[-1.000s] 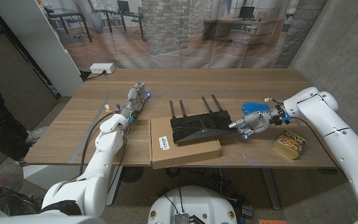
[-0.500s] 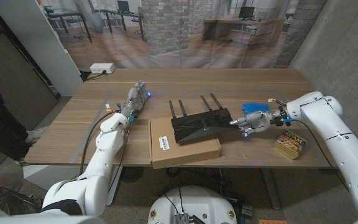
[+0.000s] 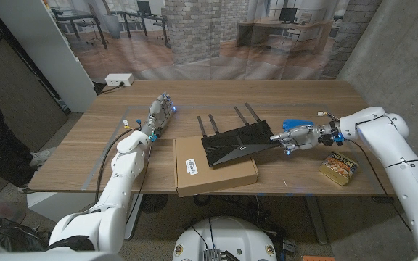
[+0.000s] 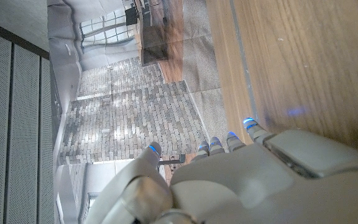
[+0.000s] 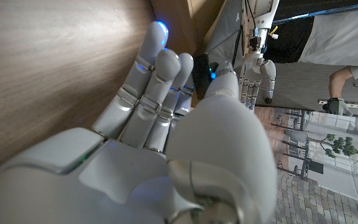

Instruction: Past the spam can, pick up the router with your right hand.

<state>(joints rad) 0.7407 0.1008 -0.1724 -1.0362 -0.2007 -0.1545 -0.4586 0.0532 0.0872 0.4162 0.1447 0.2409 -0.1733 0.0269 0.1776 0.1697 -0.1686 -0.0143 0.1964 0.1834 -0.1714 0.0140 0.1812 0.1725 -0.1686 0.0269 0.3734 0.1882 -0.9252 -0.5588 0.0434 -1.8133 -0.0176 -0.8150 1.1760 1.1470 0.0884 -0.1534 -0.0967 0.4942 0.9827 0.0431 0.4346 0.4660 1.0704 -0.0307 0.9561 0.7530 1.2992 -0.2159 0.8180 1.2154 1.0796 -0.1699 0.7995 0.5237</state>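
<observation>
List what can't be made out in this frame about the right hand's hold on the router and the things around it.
- Head view: how each finger of the right hand sits on the router; the contact is too small to read.
- Right wrist view: the router edge is mostly hidden behind the hand's own fingers.
- Head view: the blue object behind the hand is partly covered, so it cannot be identified.
- Head view: the label on the cardboard box is too small.

The right robot hand (image 3: pixel 294 135) now grips the router (image 3: pixel 239 143) at its right end and has raised that end, so the router sits tilted, its left part on the cardboard box (image 3: pixel 215 167). The antennas have tilted a little toward the left. The right arm's elbow has drawn back toward the right edge.
</observation>
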